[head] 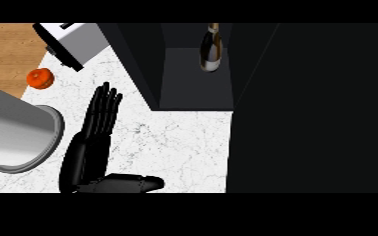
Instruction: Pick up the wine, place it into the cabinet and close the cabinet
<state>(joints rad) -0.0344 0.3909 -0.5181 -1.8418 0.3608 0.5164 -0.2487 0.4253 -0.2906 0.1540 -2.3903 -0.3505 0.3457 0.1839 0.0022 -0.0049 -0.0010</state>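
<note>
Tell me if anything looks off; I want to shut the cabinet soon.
Nothing stands out. The wine bottle stands inside the open cabinet; the left hand rests open over the counter.

I see a white speckled tabletop. A grey pot sits at its left edge, an orange fruit lies near it, and a white and black appliance stands at the upper left.

wine | dark bottle, upright | inside cabinet, door open
</note>
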